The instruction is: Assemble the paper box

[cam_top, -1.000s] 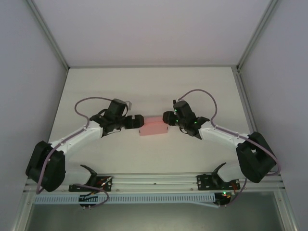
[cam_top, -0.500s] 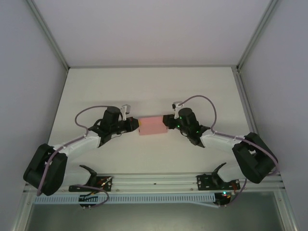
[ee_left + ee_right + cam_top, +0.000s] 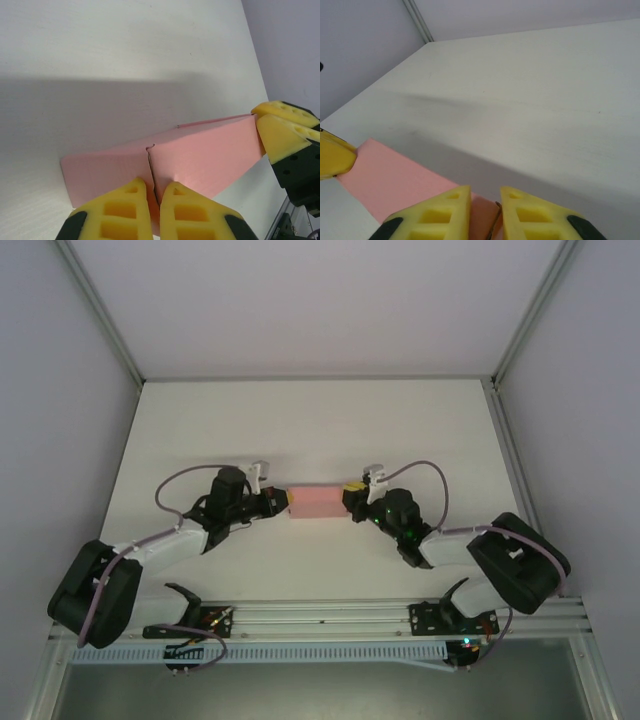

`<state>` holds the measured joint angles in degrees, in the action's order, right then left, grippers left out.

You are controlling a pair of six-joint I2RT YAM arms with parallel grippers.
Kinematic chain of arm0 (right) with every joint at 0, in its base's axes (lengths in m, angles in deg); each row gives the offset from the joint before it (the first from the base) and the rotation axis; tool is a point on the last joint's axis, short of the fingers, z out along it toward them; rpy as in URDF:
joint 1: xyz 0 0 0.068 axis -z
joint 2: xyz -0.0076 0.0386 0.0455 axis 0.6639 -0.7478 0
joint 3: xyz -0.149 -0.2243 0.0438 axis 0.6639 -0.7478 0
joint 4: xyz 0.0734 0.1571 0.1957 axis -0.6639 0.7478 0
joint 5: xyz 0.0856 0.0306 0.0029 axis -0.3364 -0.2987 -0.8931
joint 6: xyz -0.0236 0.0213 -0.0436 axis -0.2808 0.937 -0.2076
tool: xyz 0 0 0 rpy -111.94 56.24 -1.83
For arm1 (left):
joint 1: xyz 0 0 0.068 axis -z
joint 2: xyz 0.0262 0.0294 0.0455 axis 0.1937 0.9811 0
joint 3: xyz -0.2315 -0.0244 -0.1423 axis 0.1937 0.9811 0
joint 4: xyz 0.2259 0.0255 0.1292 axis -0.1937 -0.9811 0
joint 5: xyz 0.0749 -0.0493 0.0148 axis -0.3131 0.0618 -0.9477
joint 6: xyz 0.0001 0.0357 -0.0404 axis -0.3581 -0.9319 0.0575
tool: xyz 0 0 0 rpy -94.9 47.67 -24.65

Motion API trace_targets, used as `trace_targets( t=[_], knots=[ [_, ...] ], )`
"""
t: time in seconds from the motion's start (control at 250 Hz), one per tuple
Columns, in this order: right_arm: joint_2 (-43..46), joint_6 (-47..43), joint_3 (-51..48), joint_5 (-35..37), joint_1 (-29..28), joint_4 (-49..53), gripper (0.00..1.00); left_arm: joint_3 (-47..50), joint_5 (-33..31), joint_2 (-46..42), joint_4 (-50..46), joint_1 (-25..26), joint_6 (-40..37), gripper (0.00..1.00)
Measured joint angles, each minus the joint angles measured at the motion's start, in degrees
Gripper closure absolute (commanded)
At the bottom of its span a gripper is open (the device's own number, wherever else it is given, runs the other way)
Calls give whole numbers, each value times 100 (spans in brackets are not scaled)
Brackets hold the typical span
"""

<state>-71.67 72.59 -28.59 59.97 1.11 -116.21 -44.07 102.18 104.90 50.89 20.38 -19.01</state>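
The pink paper box point(image 3: 317, 503) is held between my two arms near the middle of the table, folded into a small rectangular block. My left gripper point(image 3: 286, 504) is shut on its left end. In the left wrist view the yellow fingertips point(image 3: 131, 196) pinch the card edge where two panels of the box point(image 3: 200, 155) meet at a slit. My right gripper point(image 3: 350, 502) is partly open at the right end; its yellow fingertips point(image 3: 455, 202) stand apart around a pink flap, with the box point(image 3: 385, 177) stretching away to the left.
The white table point(image 3: 320, 420) is bounded by grey walls and metal posts at the back and sides. The rail point(image 3: 320, 618) with the arm bases runs along the near edge.
Both arms have stayed near the middle of the table, with the box between them. The box has turned flatter and now looks thinner from above.
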Motion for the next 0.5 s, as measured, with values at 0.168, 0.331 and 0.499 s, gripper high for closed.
trace_targets(
  t=[0.168,0.331,0.499],
  knots=[
    [487,24,664,166,-11,1928,37,-586,-179,96,-1016,7,-289,43],
    [535,149,1838,470,-37,4052,23,-1250,-599,120,-1676,33,-553,2],
    [468,0,2876,540,17,5222,0,-1976,-1108,120,-2065,33,-833,0]
  ],
)
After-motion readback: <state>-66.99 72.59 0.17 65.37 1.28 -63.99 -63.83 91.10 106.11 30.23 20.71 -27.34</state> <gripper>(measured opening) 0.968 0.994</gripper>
